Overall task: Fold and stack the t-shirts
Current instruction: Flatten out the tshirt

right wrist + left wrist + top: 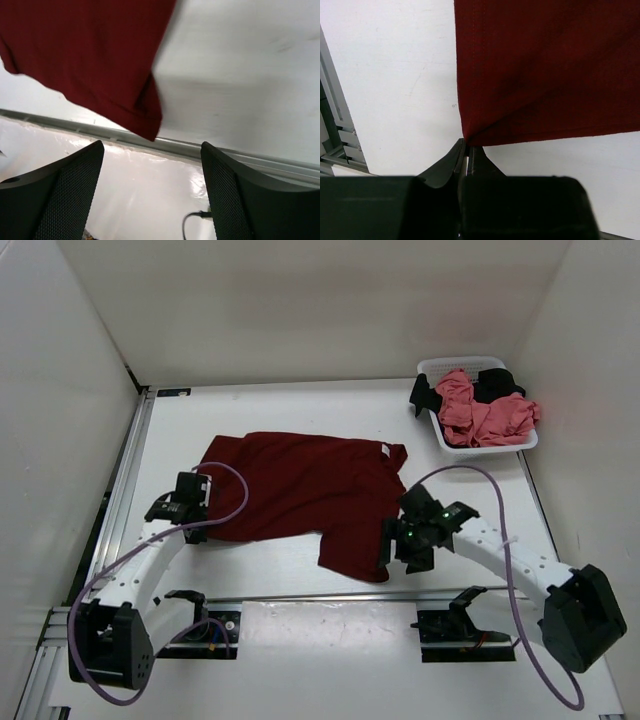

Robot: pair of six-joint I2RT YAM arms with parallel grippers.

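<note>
Left gripper [198, 525], seen from above, is pinched on the near left corner of the maroon t-shirt [300, 485], which lies spread on the table [270, 570]. Right gripper [400, 545] sits just beside the shirt's near right edge, jaws apart. At the far right, a white basket [520, 445] holds the salmon pink t-shirt [485, 418] and the black t-shirt [497, 380].

From the left wrist, both fingers [455, 160] meet on the cloth's corner.

From the right wrist, the fingers [65, 195] stand wide and hold nothing, with a maroon hem corner just above the gap.
</note>
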